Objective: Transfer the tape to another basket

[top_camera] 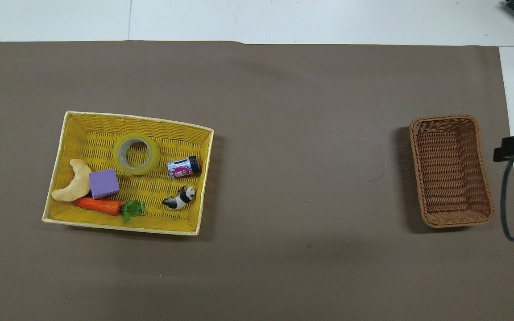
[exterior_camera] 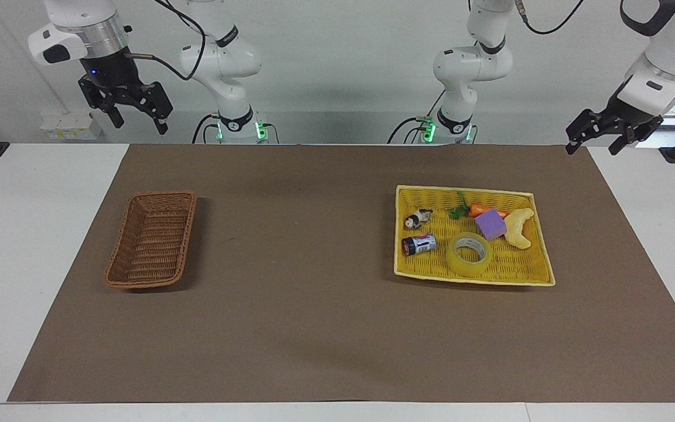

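Tape lies flat, core up, in the yellow basket at the right of the facing view, close to that basket's lower wall, with the can beside it and the purple cube just above it in the frame. The wicker basket sits at the left of that view, well apart.

Both arms wait high at the top corners: the left claw hangs over the mat's upper right corner, its fingers spread and empty; the right claw hangs at the upper left, likewise open and holding nothing.

The left arm looks best placed for the pick. A good approach would drop straight down with one finger inside the core and one outside the roll (on the side away from the cube), so nothing else gets nudged, then lift clear of the rim before crossing the table.
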